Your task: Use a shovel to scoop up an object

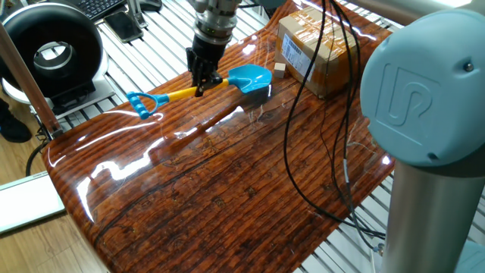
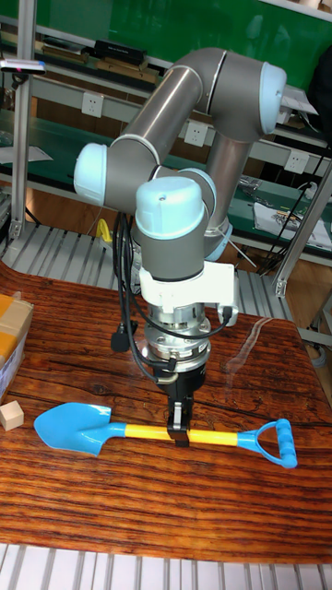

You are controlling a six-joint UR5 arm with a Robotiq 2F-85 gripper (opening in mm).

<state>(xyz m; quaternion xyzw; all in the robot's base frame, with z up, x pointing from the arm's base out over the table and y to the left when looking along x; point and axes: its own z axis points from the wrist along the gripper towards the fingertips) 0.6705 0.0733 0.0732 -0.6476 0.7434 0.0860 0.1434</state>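
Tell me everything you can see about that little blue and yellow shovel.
The shovel looks like a plastic toy: a bright blue pointed blade, a thin yellow shaft and a blue D-shaped handle. It lies roughly level just over the glossy wooden table. The pincer is shut on the middle of the shaft. The blade tip points at a tiny tan cube beside the cardboard box, with a small gap between them.

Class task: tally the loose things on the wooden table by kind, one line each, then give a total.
Toy shovel: 1
Small wooden cube: 1
Cardboard box: 1
Total: 3
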